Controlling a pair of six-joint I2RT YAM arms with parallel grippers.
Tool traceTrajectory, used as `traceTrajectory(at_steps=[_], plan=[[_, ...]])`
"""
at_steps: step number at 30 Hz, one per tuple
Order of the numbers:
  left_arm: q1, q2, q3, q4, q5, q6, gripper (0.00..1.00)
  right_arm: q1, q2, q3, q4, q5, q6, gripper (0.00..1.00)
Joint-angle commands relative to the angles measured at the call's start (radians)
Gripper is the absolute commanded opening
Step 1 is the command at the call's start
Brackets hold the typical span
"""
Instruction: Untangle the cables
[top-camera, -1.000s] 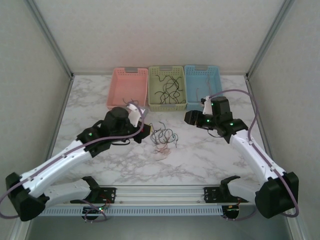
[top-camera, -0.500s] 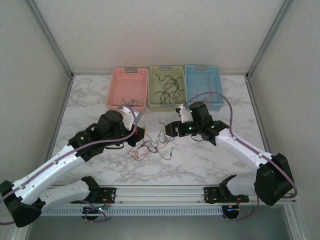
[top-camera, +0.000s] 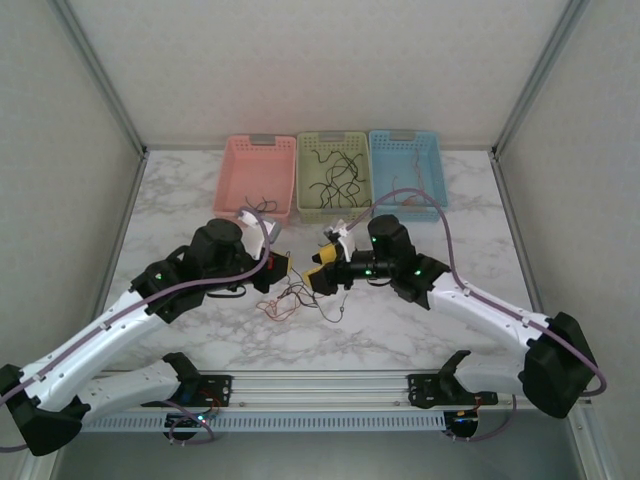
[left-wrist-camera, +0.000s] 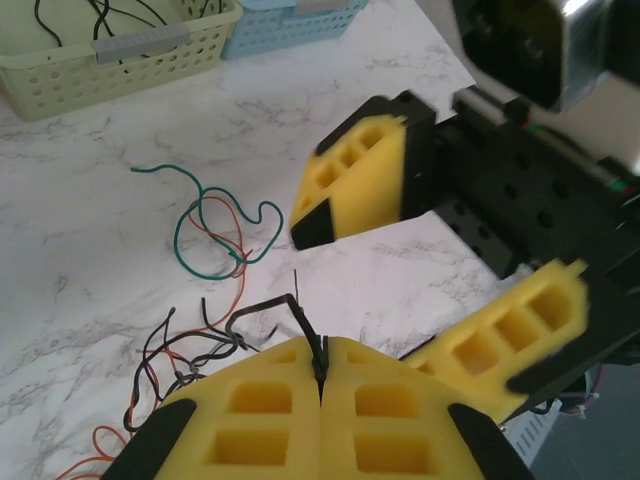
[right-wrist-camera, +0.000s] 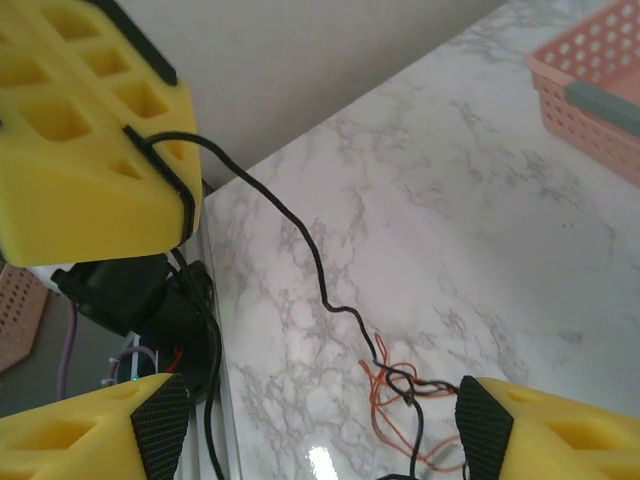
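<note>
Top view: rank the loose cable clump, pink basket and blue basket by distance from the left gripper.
From the left gripper:
1. Cable clump, right beside it on the table.
2. Pink basket, back left.
3. Blue basket, back right, farthest.

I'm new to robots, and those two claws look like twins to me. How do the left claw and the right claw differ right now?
The left claw is shut; the right claw stands wide open. The left claw pinches a black cable at its tips; the right claw grips nothing, with that cable running loose in front of its fingers. Both have yellow fingers and face each other over the tangle.
</note>
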Motion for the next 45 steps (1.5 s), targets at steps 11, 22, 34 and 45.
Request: traceTrajectory(at_steps=[11,22,34,45], plan=[[-0.006,-0.044,0.051,-0.016,0.078,-0.022,0.0,0.071,0.221,0.05,0.266,0.004,-0.078,0.61],[-0.006,-0.06,0.042,-0.007,0.079,-0.03,0.0,0.076,0.258,0.055,0.355,-0.028,-0.026,0.01],[-0.004,-0.163,0.017,-0.104,-0.345,-0.139,0.87,0.023,0.058,0.044,0.22,0.234,0.021,0.0],[-0.004,-0.175,-0.278,0.108,-0.237,-0.245,0.98,-0.078,-0.056,0.049,0.121,0.259,0.118,0.0]])
